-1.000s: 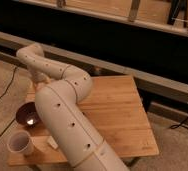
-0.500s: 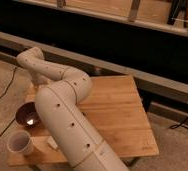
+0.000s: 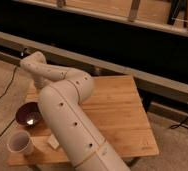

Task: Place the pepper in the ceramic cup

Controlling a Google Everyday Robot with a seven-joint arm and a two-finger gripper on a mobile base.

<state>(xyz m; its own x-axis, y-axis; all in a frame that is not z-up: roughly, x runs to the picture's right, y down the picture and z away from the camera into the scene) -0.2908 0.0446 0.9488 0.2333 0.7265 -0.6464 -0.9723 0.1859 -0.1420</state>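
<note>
Stretching over the table point(image 3: 122, 115), well beyond the ceramic cup point(image 3: 20, 143)
Behind the cup and the bowl point(image 3: 28, 114) beside it, the arm point(image 3: 67, 115) folds low, probably to get at the pepper, which is out of sight; the gripper, hidden past the wrist, stands wide.

One white cup point(image 3: 20, 143), one dark bowl point(image 3: 29, 114), one small pale block point(image 3: 52, 142), one tabletop point(image 3: 117, 110). One robot arm point(image 3: 69, 115), its gripper hidden behind it.
</note>
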